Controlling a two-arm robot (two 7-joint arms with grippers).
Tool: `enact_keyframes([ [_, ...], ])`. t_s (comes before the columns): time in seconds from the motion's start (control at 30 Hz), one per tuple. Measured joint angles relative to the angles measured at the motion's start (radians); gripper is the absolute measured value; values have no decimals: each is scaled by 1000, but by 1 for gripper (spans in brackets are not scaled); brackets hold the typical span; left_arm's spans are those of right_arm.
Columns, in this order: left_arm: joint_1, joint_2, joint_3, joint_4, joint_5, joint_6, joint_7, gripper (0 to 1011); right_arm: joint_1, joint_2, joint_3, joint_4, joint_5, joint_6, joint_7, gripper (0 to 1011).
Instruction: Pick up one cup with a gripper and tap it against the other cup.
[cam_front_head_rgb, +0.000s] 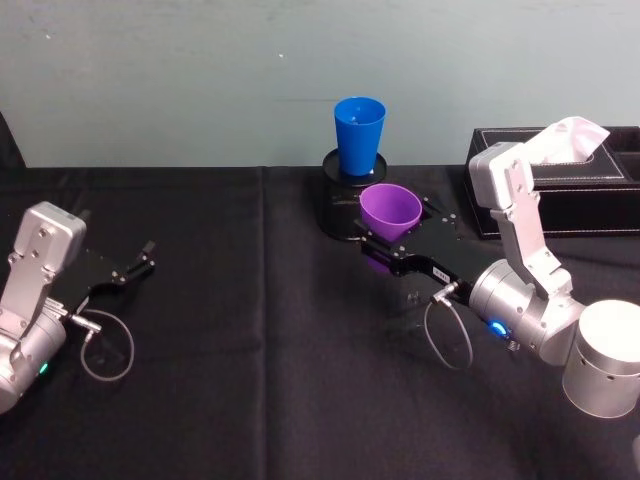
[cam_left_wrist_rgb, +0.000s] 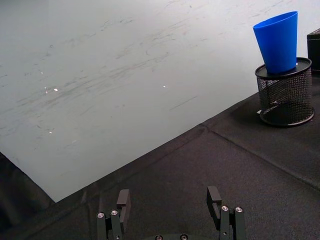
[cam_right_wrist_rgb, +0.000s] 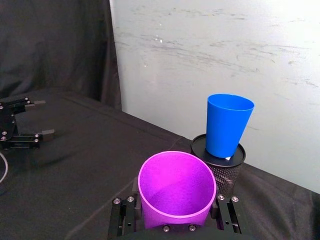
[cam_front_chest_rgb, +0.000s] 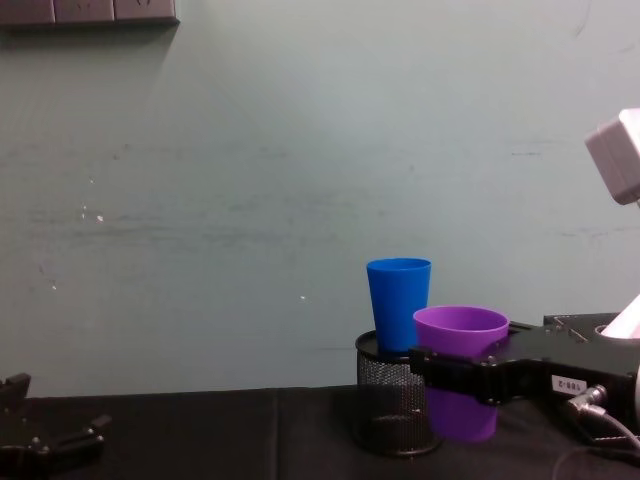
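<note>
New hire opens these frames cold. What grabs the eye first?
The purple cup, gripped by the right end effector mid-table, and the blue cup just behind it, standing on a black mesh pot near the wall. Both pop against the black cloth. The left end effector sits open and idle at the far left.

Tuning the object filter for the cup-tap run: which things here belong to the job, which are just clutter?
In the job: tapered purple plastic tumbler, clamped in the right gripper; tall blue plastic tumbler.
Just lying about: black wire-mesh pot under the blue tumbler; black tissue box; left gripper, parked, open.
</note>
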Motion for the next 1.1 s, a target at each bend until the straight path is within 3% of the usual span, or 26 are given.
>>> enact_keyframes([
  [1.1, 0, 0, 0, 0, 0, 0, 0, 1000, 0, 0, 0, 0, 0, 0, 0, 735],
])
